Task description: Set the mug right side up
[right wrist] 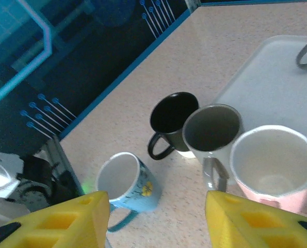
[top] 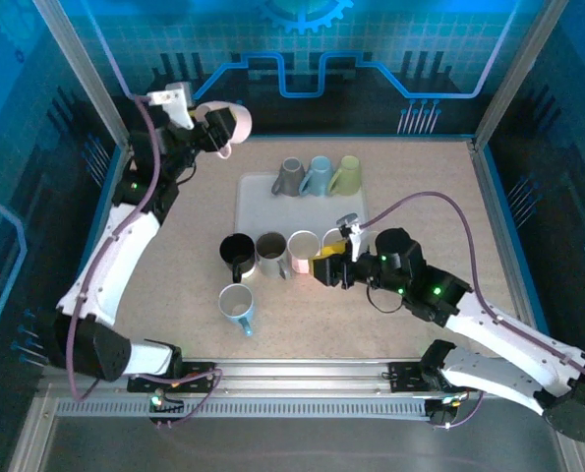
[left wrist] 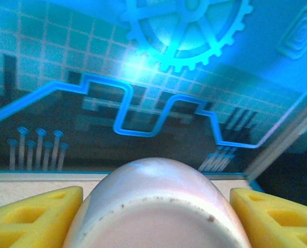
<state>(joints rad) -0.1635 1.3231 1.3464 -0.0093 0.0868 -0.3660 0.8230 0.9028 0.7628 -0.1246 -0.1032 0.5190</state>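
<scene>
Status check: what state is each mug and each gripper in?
Left gripper: closed on lifted mug
Lifted mug: aloft, tilted
Right gripper: open, empty
Black mug: upright
Grey mug: upright
Pink mug: upright
Flowered blue mug: upright
Three tray mugs: apparently upside down

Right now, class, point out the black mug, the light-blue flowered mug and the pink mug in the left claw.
Glossy black ceramic mug [right wrist: 173, 114]: right wrist view, dark inside.
Light-blue flowered ceramic mug [right wrist: 147, 189]: right wrist view, outer wall.
Pale pink ceramic mug [left wrist: 158, 186]: left wrist view, rounded side wall.
</scene>
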